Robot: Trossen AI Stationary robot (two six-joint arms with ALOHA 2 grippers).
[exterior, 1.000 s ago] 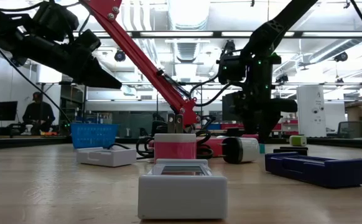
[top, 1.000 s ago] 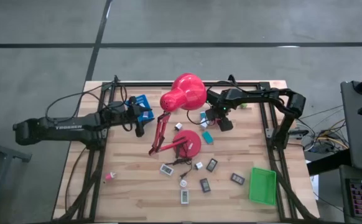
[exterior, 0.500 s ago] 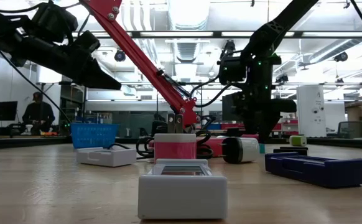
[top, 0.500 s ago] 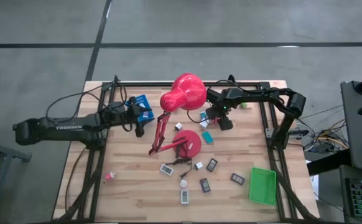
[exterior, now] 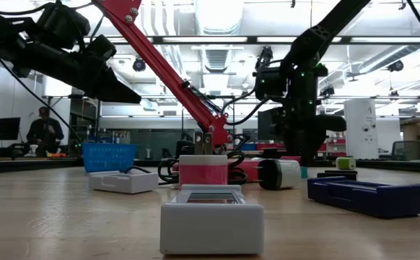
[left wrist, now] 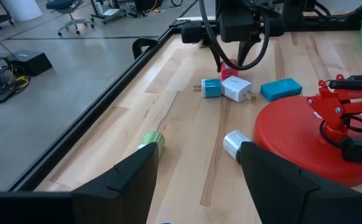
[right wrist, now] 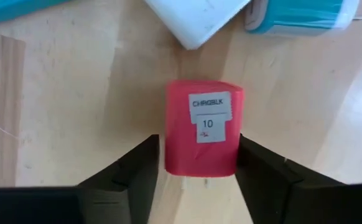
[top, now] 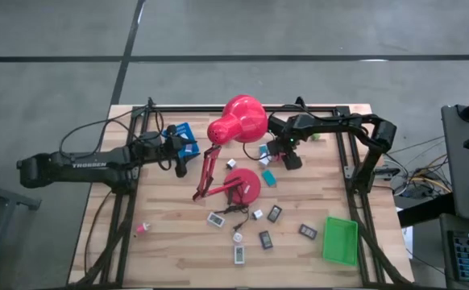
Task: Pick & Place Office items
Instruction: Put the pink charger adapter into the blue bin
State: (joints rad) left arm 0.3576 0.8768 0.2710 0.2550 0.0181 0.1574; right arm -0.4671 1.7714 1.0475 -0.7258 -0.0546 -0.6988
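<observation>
A small pink block [right wrist: 201, 118] with a white label stands on the table beside the red lamp's base [top: 246, 184]. My right gripper [right wrist: 199, 140] is open and points down over it, one finger on each side; I cannot tell whether they touch it. A white block [right wrist: 196, 18] and a teal piece [right wrist: 299, 15] lie just beyond. The left wrist view shows the right gripper [left wrist: 240, 46] over the pink block [left wrist: 228, 65]. My left gripper [top: 182, 161] hangs open and empty beside the blue tray [top: 182, 133].
The red lamp's head [top: 238, 119] and arm [top: 206, 173] stand between the two arms. White rectangles [top: 217, 218] and dark rectangles [top: 274, 213] lie toward the near edge. A green tray [top: 340, 240] sits at the near right. A pink piece [top: 142, 229] lies near left.
My right arm's wrist has stayed in place above the pink block, as the low view shows. The items lie where they were.
</observation>
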